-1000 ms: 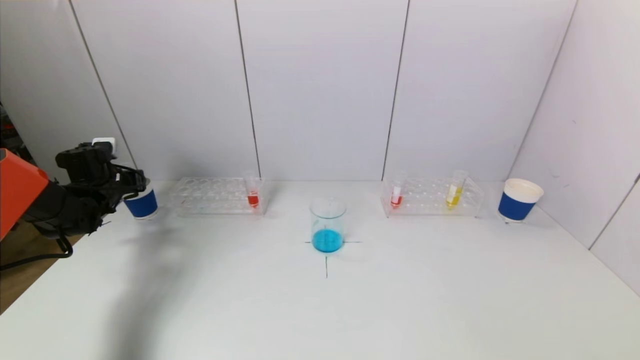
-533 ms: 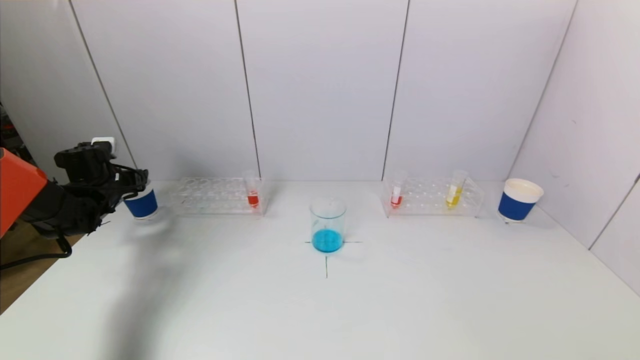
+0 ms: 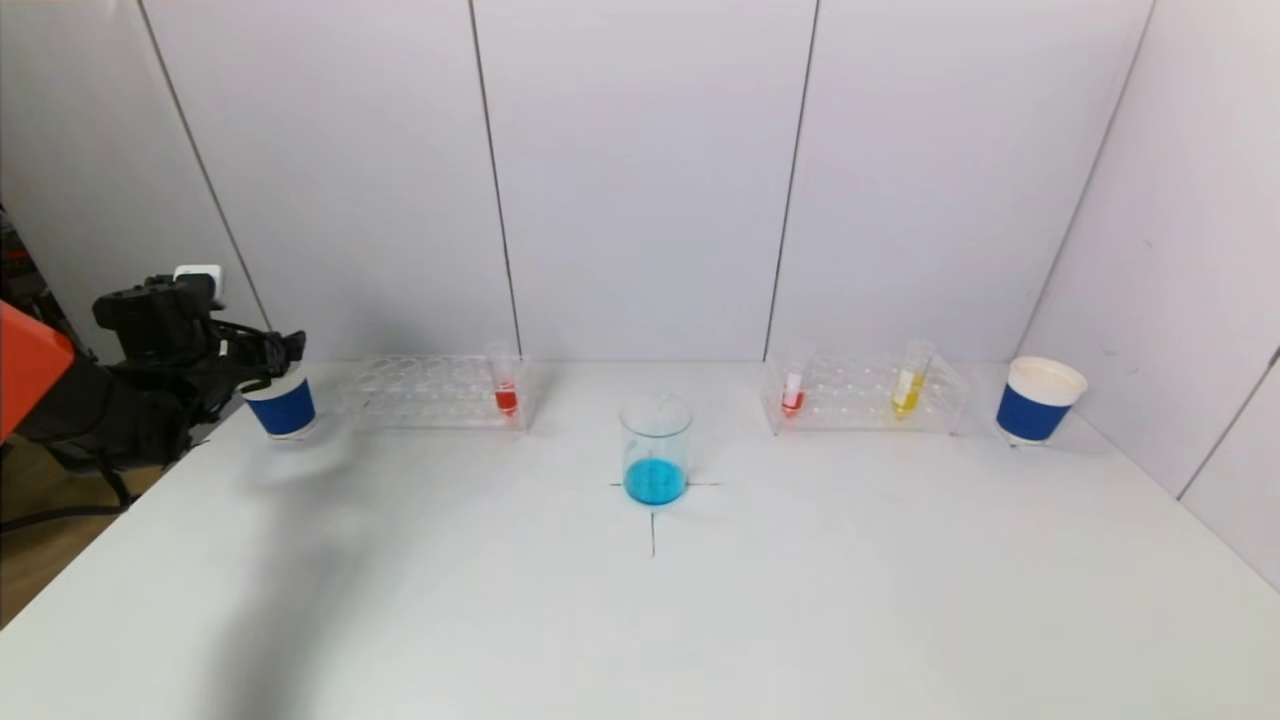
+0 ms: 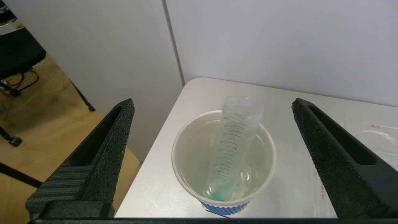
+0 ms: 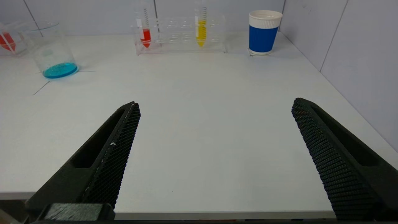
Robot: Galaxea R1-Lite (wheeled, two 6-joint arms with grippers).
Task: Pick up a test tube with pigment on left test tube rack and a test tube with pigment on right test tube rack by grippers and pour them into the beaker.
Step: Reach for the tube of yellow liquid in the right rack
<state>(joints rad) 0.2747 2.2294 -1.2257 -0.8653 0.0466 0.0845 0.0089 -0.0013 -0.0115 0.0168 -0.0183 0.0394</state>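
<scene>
The glass beaker (image 3: pixel 655 450) holds blue liquid at the table's middle. The left rack (image 3: pixel 430 392) holds one red-pigment tube (image 3: pixel 506 385). The right rack (image 3: pixel 865 395) holds a red tube (image 3: pixel 793 390) and a yellow tube (image 3: pixel 909 380). My left gripper (image 3: pixel 275 352) is open and empty, hovering above the left blue cup (image 3: pixel 283 405). In the left wrist view (image 4: pixel 213 101) an emptied tube (image 4: pixel 231 149) with a blue trace leans inside that cup (image 4: pixel 186 137). My right gripper (image 5: pixel 215 102) is open and empty over the table's front edge, out of the head view.
A second blue cup (image 3: pixel 1038 400) stands right of the right rack, near the side wall. White panels close the back and right. The table's left edge drops off beside the left cup. A black cross mark (image 3: pixel 653 520) lies under the beaker.
My left gripper has opened and lifted a little, still over the cup. Nothing else has moved.
</scene>
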